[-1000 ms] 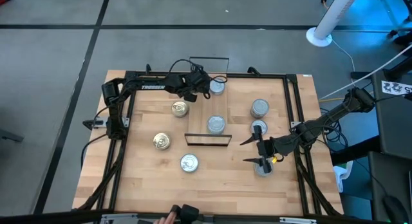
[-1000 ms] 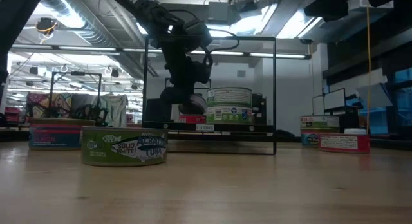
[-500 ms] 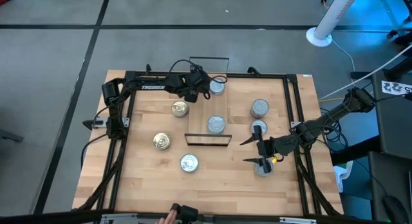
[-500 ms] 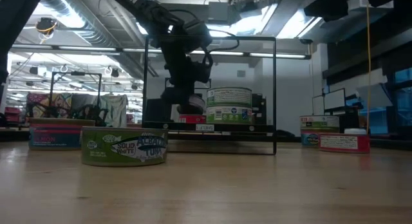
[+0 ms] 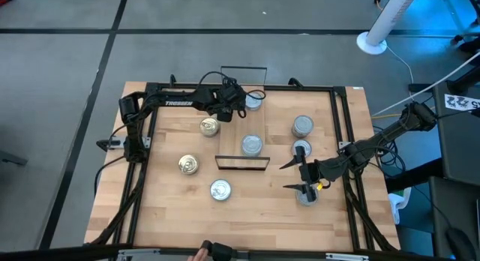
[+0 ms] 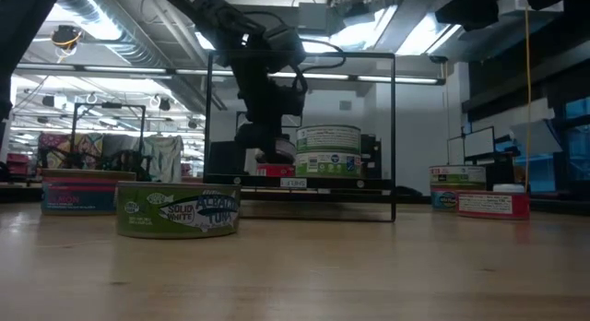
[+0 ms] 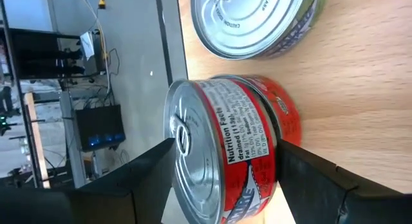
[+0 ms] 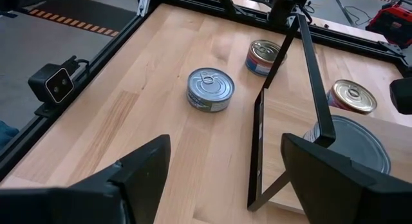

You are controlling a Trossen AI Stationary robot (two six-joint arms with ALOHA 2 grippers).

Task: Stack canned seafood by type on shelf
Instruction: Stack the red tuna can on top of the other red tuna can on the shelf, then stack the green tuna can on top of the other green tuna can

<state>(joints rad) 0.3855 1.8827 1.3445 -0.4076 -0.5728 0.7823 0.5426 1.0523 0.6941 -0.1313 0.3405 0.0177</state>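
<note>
The shelf (image 5: 243,133) lies near the middle of the wooden table (image 5: 172,216), a narrow light-wood board running from far to near, with a thin black wire frame (image 5: 243,162) at its near end and another at its far end.

The left gripper (image 5: 238,105) is at the far end of the shelf. Its fingers (image 7: 309,176) stand apart on either side of a red-labelled tin (image 7: 225,147), with no visible gap on either side; the tin is not clamped. This tin rests on top of another red tin at the far end of the shelf. A second silver-topped tin (image 7: 257,21) sits just beside it on the same board.

In the high view, one silver tin (image 5: 251,145) sits on the shelf toward its near end, and another tin (image 5: 253,101) shows at the far end beside the left gripper.

Loose tins on the table: two gold-topped tins (image 5: 209,127) and (image 5: 188,165) left of the shelf, a silver tin (image 5: 220,189) near and left of the shelf, and two silver tins (image 5: 302,126) and (image 5: 301,149) right of the shelf.

The right gripper (image 5: 291,176) hovers right of the shelf's near end, fingers spread wide, holding nothing. A tin (image 5: 307,196) lies partly hidden beneath that arm
</note>
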